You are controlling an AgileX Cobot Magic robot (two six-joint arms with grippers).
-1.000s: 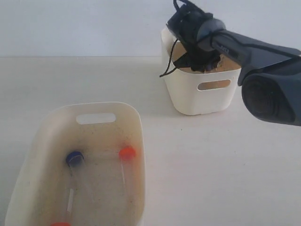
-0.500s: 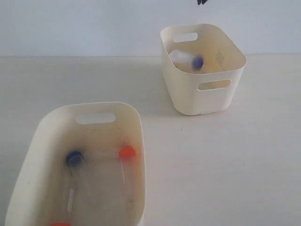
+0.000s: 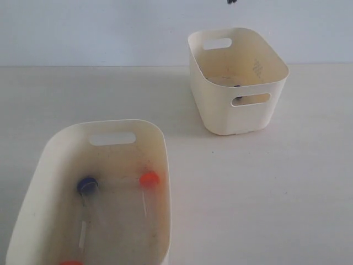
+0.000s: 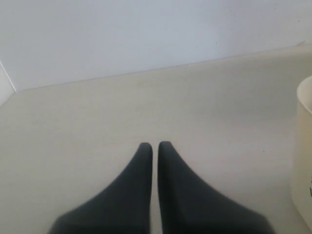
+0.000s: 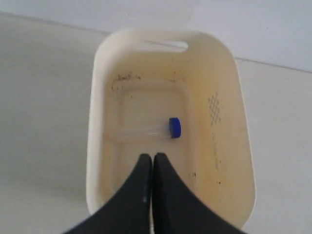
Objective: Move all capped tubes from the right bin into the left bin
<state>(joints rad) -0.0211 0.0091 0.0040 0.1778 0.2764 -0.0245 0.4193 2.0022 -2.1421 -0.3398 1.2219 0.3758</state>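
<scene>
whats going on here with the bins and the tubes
Nothing is being held right now. The right gripper hangs over the right bin, jaws shut and empty, and one blue-capped tube lies on that bin's floor. The left bin holds a dark-capped tube, an orange-capped tube and a second orange cap at the picture's edge. The left gripper, jaws shut, is over the table.

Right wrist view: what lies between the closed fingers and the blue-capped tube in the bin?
Nothing stands between them. In the right wrist view, only bare floor of the right bin separates the right gripper from the blue-capped tube.
</scene>
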